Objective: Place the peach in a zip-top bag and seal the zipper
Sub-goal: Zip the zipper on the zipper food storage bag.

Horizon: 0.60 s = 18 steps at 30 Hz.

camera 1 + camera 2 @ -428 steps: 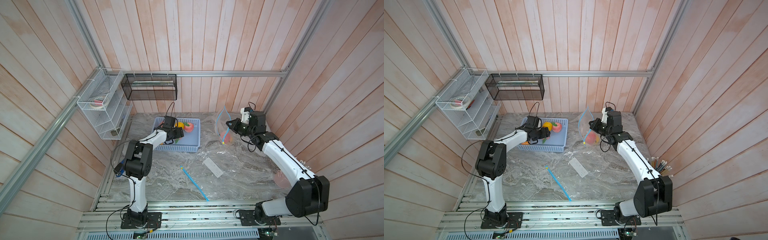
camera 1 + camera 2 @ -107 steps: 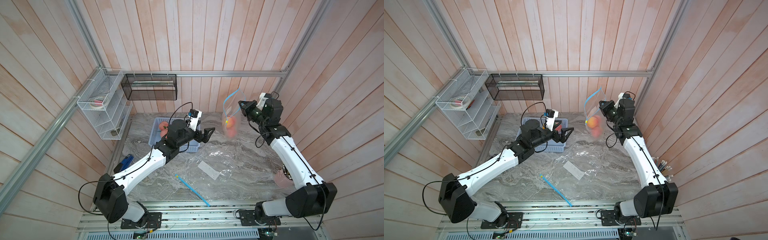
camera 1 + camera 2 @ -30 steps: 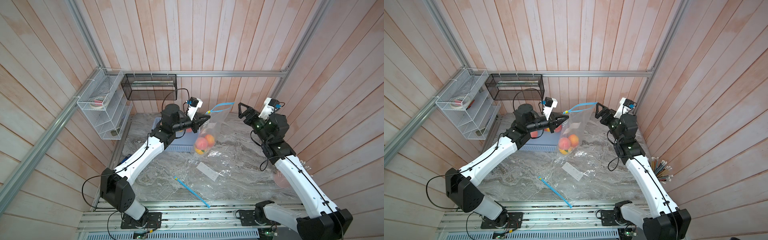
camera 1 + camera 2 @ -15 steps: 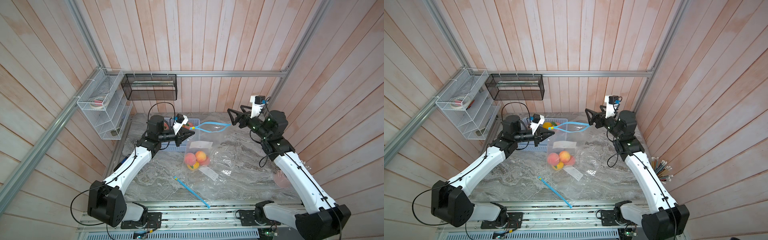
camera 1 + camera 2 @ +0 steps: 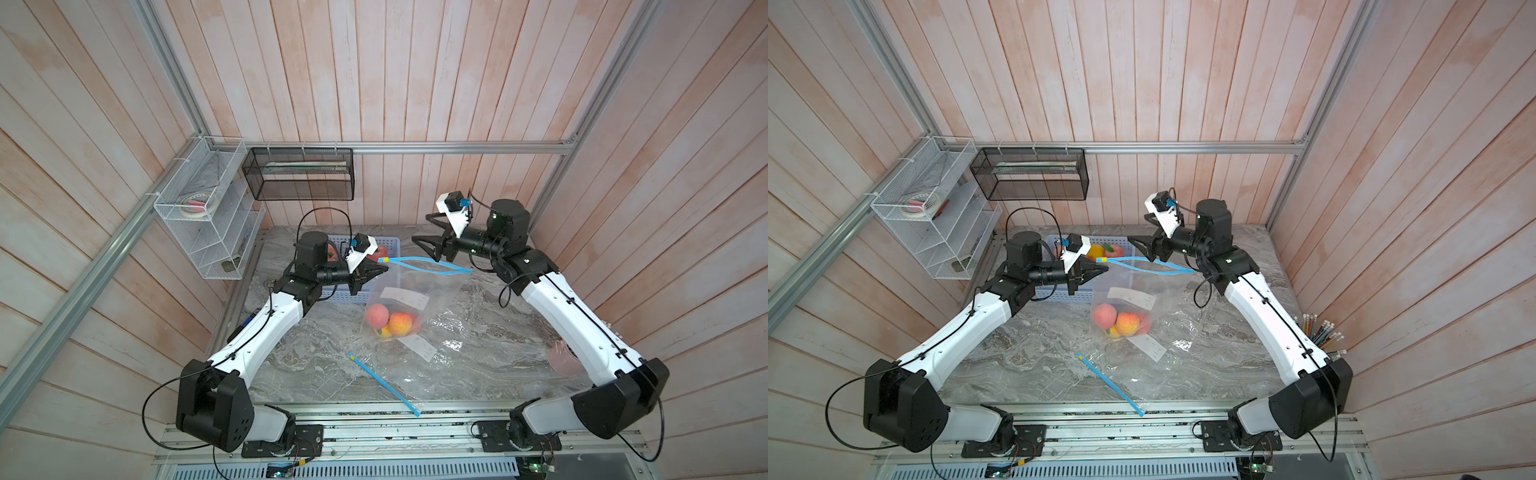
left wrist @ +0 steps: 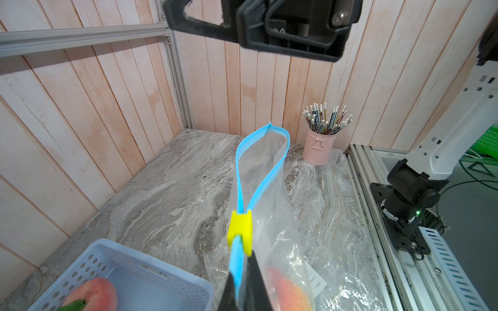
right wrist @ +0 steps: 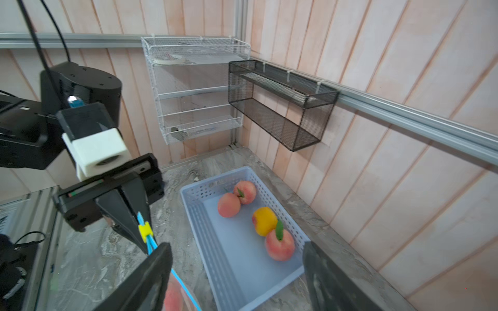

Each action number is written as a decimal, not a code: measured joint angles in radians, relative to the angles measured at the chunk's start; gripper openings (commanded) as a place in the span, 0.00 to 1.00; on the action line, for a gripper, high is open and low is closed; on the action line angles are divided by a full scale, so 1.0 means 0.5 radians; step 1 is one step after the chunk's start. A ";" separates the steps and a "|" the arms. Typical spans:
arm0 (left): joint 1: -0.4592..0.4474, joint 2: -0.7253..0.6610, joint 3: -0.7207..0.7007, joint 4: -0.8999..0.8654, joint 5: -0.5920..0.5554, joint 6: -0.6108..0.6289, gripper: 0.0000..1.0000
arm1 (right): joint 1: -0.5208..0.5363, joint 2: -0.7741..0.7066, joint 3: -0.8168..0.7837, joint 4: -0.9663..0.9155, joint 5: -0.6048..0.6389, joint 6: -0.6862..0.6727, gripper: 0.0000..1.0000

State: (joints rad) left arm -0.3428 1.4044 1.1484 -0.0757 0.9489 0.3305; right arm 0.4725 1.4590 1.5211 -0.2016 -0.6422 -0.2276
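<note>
Sealing step, fruit already bagged. Nearest the rail, the blue strip (image 5: 384,384) of a spare bag lies flat and empty on the table (image 5: 311,365). Behind it the zip-top bag (image 5: 409,291) sags with its bottom on the table; it holds the peach (image 5: 376,314), a second peach (image 5: 400,324) touching it, and something yellow (image 5: 382,332) beneath them, partly hidden. The bag's top edge is lifted by the left gripper (image 5: 380,269), clamped on the end of the zipper (image 6: 258,172) just behind the yellow slider (image 6: 240,231); beyond the slider the two blue tracks bow apart, so the mouth is judged unsealed along nearly its whole length. The right gripper (image 5: 420,228) hangs over the tracks near the slider with its jaws spread and nothing between them. The next move probably calls for it to pinch the slider and draw it along the tracks, away from the left gripper, which would have to keep the edge taut. Farther back, the basket (image 7: 200,231) holds three peaches (image 7: 229,204) and a yellow fruit (image 7: 264,220). At the table's right edge a pink cup (image 6: 319,148) holds pencils. On the walls hang a white wire shelf (image 5: 199,232) and a black mesh shelf (image 5: 299,174).
</note>
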 measured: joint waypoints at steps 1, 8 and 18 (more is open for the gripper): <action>0.000 0.000 0.000 0.000 0.005 0.005 0.00 | 0.040 0.043 0.050 -0.054 -0.033 -0.060 0.69; 0.000 0.000 0.000 0.000 0.026 0.016 0.00 | 0.213 0.243 0.227 -0.328 -0.150 -0.375 0.51; 0.000 0.000 0.000 0.002 0.031 0.020 0.00 | 0.242 0.352 0.317 -0.521 -0.217 -0.545 0.38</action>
State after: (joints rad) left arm -0.3428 1.4044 1.1484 -0.0750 0.9646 0.3405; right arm 0.5934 1.6352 1.6794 -0.4622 -0.7506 -0.4999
